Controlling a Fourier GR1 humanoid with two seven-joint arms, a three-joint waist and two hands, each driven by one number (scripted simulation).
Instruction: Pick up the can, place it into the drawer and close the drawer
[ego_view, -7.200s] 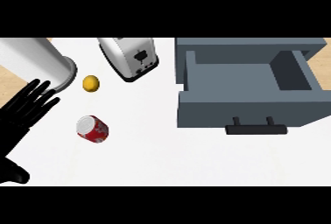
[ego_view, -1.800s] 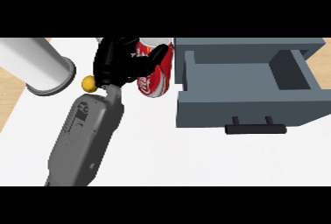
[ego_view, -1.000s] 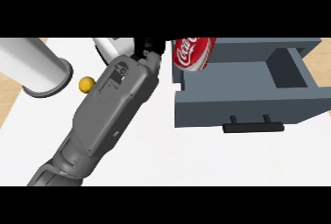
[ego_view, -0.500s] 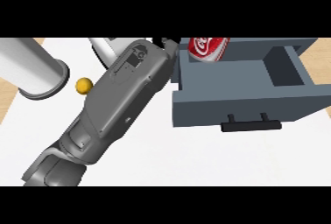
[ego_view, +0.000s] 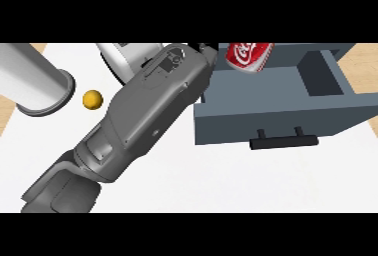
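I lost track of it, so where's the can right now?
In the head view the can is at the top, right of centre, over the open drawer's back-left corner, beside the left forearm.

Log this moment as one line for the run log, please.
phase: carrying can to drawer | can: red, held above drawer's back-left corner | drawer: open | left hand: mostly hidden behind forearm | right hand: not in view

You see the can (ego_view: 249, 54) has moved from the counter (ego_view: 221, 180) to above the open drawer (ego_view: 295, 117), carried by the left arm (ego_view: 140, 115).
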